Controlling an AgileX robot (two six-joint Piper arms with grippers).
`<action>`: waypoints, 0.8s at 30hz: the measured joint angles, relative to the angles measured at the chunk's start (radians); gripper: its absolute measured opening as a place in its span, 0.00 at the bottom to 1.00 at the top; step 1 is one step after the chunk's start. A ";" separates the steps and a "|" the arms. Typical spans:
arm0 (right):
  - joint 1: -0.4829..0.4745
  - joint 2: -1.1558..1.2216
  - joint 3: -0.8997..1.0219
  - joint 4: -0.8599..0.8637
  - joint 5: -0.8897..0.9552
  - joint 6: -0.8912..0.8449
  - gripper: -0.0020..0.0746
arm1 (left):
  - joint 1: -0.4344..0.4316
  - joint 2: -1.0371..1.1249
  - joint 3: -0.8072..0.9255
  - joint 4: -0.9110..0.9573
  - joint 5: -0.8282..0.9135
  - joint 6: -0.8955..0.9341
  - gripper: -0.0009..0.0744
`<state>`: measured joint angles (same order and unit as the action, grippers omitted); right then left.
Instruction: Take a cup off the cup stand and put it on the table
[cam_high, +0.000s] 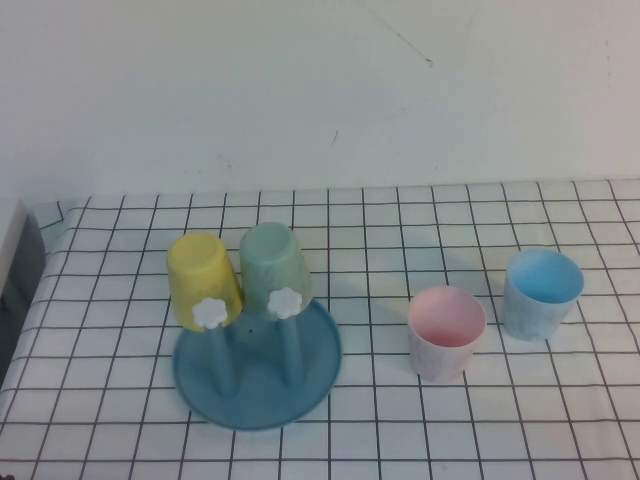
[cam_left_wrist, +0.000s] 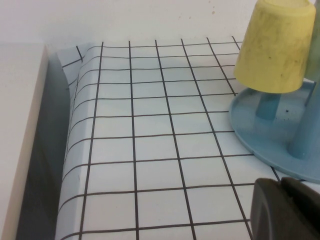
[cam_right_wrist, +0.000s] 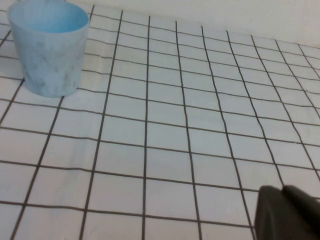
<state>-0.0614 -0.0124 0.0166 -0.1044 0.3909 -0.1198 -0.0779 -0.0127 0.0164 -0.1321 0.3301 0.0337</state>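
The pale pink cup (cam_high: 446, 330) stands upright on the grid-cloth table (cam_high: 400, 430), right of the blue cup stand (cam_high: 257, 365). On the stand's pegs a yellow cup (cam_high: 204, 278) and a pale green cup (cam_high: 275, 265) hang upside down. Neither gripper shows in the high view. In the left wrist view my left gripper (cam_left_wrist: 281, 181) is shut and empty, low over the cloth beside the stand (cam_left_wrist: 265, 135) and the yellow cup (cam_left_wrist: 276, 45). In the right wrist view my right gripper (cam_right_wrist: 282, 189) is shut and empty over bare cloth.
A light blue cup (cam_high: 541, 290) stands upright right of the pink cup; it also shows in the right wrist view (cam_right_wrist: 47, 45). The table's left edge drops into a dark gap (cam_left_wrist: 47, 150) beside a white surface. A white wall stands behind.
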 joint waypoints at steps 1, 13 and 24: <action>0.000 0.000 0.000 0.006 0.000 -0.002 0.02 | 0.000 0.000 0.000 0.000 0.000 0.000 0.01; 0.000 0.000 0.002 0.048 -0.009 -0.026 0.02 | 0.000 0.000 0.000 0.000 0.000 0.000 0.01; 0.013 0.000 0.004 0.048 -0.013 -0.026 0.02 | 0.000 0.000 0.000 0.000 0.000 0.000 0.01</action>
<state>-0.0485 -0.0124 0.0204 -0.0567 0.3777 -0.1462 -0.0779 -0.0127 0.0164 -0.1321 0.3301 0.0337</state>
